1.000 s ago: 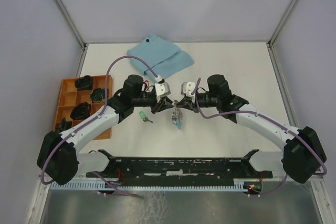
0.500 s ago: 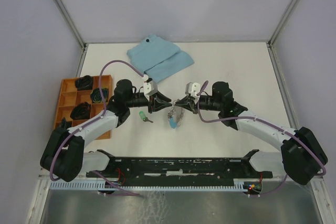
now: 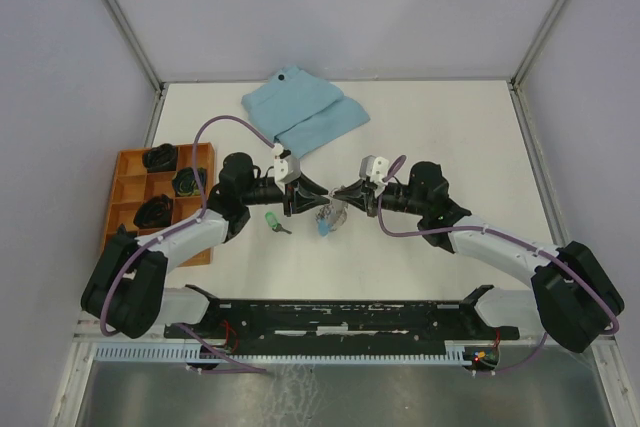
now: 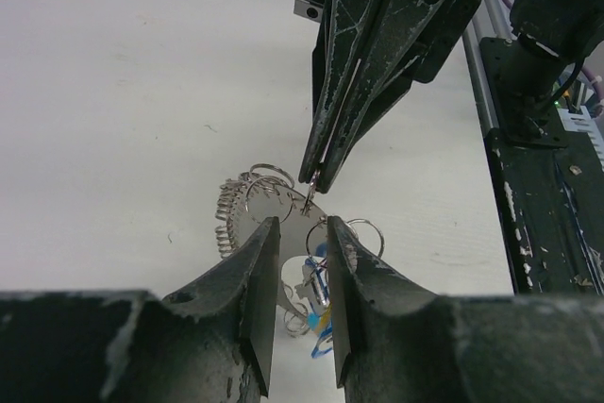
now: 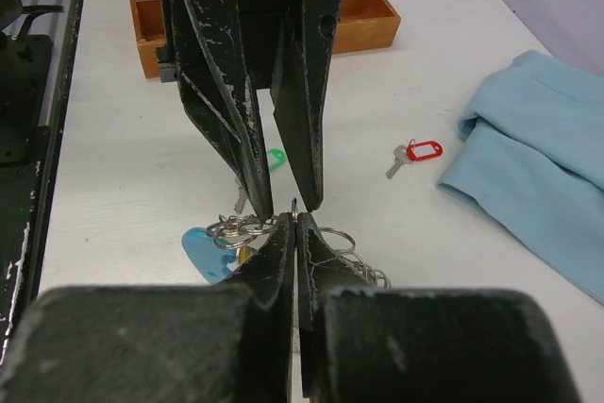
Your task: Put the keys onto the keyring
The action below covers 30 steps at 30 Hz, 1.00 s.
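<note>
Whereas a second ago both wrists sat closer to the middle of the table [image 3: 450, 127], the left arm has since folded back toward its own side. The right arm has drawn back too, but the meeting point of the two claws has stayed in place. The keyring [image 3: 330, 217] has stayed with them, its light-blue strap [image 3: 324, 228] now hanging just below the tips.

The right claw [image 5: 295, 224] has its jaws pressed together on a thin wire loop of the keyring, which sticks up from between the tips. The rest of the chain and rings hangs just under and ahead of it. The left claw [image 4: 303, 228] faces it almost tip to tip. Its fingers stand slightly apart, one on each side of the pinched loop, and grip nothing that can be seen.

Just beyond the left claw's fingers, on the side away from the right claw, lies the green key [image 3: 272, 221], apart from the ring. The red key [image 5: 416, 151] lies loose off to the right claw's right. Past it is a folded blue cloth [image 3: 303, 113]. An orange tray [image 3: 128, 157] sits behind the left claw, beside that arm. From the right wrist the left claw's fingers block most of the green key.
</note>
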Available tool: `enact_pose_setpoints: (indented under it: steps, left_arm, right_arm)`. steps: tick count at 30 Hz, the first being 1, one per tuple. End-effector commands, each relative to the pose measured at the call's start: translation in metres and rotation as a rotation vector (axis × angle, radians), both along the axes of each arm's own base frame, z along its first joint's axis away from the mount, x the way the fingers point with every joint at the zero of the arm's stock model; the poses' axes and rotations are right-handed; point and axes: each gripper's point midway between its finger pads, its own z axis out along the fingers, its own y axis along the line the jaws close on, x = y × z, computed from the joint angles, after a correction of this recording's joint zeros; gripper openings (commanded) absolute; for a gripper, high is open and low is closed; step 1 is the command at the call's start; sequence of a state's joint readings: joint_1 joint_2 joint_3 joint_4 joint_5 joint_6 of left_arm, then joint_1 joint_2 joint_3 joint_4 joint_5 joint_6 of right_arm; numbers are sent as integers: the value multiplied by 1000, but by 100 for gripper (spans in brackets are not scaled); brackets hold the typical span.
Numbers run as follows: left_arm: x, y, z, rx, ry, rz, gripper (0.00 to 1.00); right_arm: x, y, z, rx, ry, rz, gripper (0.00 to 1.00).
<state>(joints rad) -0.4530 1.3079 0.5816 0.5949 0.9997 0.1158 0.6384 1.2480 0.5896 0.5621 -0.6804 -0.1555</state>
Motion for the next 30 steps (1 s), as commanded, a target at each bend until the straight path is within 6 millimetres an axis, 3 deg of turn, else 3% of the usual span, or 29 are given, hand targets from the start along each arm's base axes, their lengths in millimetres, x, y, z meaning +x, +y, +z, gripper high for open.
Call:
enact_pose_setpoints:
  steps: [1,15,18,21,24,27,30]
  left_arm:
    - [2,-1,7,-39,1,-6,34]
    - [-7,-4,15,-75,7,-66,29]
    - [-7,-5,15,-76,13,-72,22]
    - [-7,-5,14,-75,18,-73,4]
    - [-7,-5,12,-54,46,-72,3]
    - [-1,-3,9,-5,60,-37,3]
    - [3,0,10,52,50,-5,3]
  right_arm:
    - [-3,4,40,106,-97,34,1]
    - [-4,9,36,115,-73,68,1]
    - [-5,11,37,121,-67,78,1]
    - [-6,11,35,116,-60,85,1]
    - [-7,9,31,88,-54,76,1]
    - [-6,2,25,22,-44,46,6]
    - [-5,-10,21,-55,-47,1,18]
